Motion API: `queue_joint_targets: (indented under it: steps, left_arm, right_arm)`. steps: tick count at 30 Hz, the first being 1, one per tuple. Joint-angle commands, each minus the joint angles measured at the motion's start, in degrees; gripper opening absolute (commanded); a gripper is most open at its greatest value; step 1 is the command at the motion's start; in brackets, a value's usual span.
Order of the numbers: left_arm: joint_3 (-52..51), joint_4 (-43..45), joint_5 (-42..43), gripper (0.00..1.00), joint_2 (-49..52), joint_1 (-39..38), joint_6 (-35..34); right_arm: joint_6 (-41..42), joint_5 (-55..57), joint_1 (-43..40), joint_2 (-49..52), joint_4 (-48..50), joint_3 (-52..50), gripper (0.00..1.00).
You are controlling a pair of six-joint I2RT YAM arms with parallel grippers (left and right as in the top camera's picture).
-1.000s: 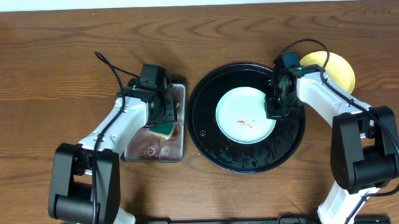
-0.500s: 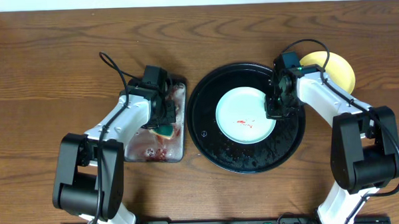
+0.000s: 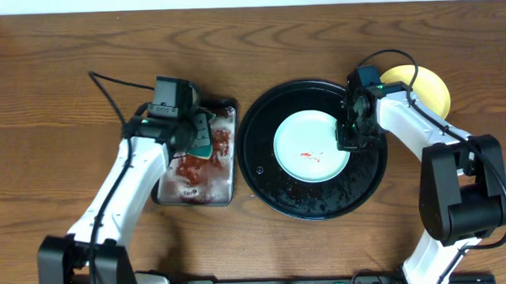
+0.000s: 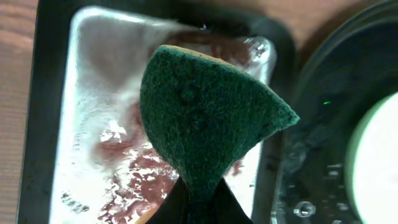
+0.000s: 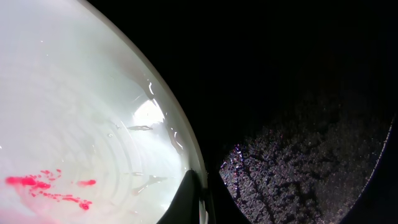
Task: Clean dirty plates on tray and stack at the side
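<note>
A pale mint plate (image 3: 308, 140) with a red sauce smear (image 5: 43, 183) lies in the middle of the black tray (image 3: 271, 171). My right gripper (image 3: 347, 140) is shut on that plate's right rim, one finger over the rim and one under it (image 5: 202, 193). My left gripper (image 3: 195, 131) is shut on the green-and-yellow sponge (image 4: 205, 118), holding it above the grey pan (image 3: 187, 185). A yellow plate (image 3: 428, 84) sits on the table right of the tray, partly hidden by the right arm.
The pan (image 4: 93, 124) holds reddish soapy water and stands just left of the tray (image 4: 336, 93). Water drops speckle the tray's front part (image 5: 298, 162). Bare wooden table surrounds both.
The left gripper has shut on the sponge and lifted it out of the pan, with the arm swinging up and left. The right arm and the plate have not moved.
</note>
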Motion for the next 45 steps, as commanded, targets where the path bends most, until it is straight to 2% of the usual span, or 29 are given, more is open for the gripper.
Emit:
queue_joint_targets:
  steps: [1, 5, 11, 15, 17, 19, 24, 45]
  left_arm:
    - [-0.37, 0.57, 6.95, 0.07, -2.14, 2.23, 0.35]
    - [-2.49, 3.93, 14.14, 0.07, -3.63, 4.96, 0.37]
    - [-9.73, 14.23, 31.71, 0.07, -4.61, 11.08, 1.57]
    - [-12.7, 18.53, 46.21, 0.07, -4.59, 16.31, 8.46]
    - [-12.76, 18.49, 54.88, 0.08, -4.59, 18.73, 13.75]
    - [-12.76, 18.56, 61.33, 0.07, -4.59, 20.94, 16.04]
    - [-12.76, 17.35, 62.62, 0.07, -4.55, 24.15, 16.0]
    - [-12.76, 17.29, 61.96, 0.08, -4.55, 24.2, 15.78]
  right_arm:
    - [0.13, 3.41, 0.52, 0.81, -0.22, -1.01, 0.01]
    - [0.15, 3.41, 0.52, 0.81, -0.22, -1.01, 0.01]
    - [0.13, 3.39, 0.52, 0.81, -0.09, -1.01, 0.01]
    - [0.13, 3.39, 0.52, 0.81, -0.07, -1.01, 0.01]
    - [0.13, 3.39, 0.52, 0.81, 0.09, -1.01, 0.01]
    - [0.13, 3.39, 0.52, 0.81, 0.17, -1.01, 0.01]
    - [0.13, 3.39, 0.52, 0.81, 0.15, -1.01, 0.01]
    - [0.13, 3.39, 0.52, 0.81, 0.31, -1.01, 0.01]
